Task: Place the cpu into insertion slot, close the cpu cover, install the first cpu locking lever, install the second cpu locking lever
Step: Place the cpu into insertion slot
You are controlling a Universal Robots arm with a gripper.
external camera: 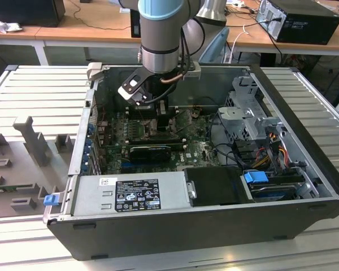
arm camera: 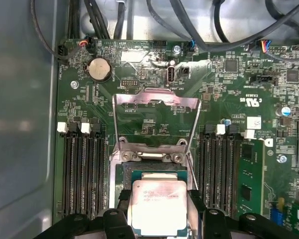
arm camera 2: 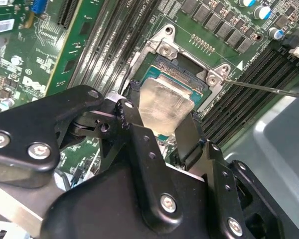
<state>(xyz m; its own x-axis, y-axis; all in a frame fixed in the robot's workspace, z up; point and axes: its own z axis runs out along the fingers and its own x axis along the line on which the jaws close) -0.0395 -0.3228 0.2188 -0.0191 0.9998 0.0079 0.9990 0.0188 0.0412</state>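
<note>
The cpu (arm camera: 159, 206), a pale silvery square chip, sits between my two black fingers right over the insertion slot (arm camera: 154, 174). In the second wrist view the cpu (arm camera 2: 164, 107) covers most of the insertion slot (arm camera 2: 178, 68), and I cannot tell whether it is fully seated. My gripper (arm camera: 159, 215) is shut on the cpu's two opposite edges. The cpu cover (arm camera: 157, 98) stands swung up and open behind the slot. A thin wire locking lever (arm camera 2: 269, 88) sticks out to the side, unlatched. In the exterior view my gripper (external camera: 161, 121) reaches down into the open computer case.
Rows of black memory slots (arm camera: 82, 174) flank the socket on both sides. A long black card (external camera: 152, 152) lies across the green board. The power supply (external camera: 133, 195) and drive cage (external camera: 248, 121) wall in the case, and cables (arm camera: 189, 30) hang near the board's edge.
</note>
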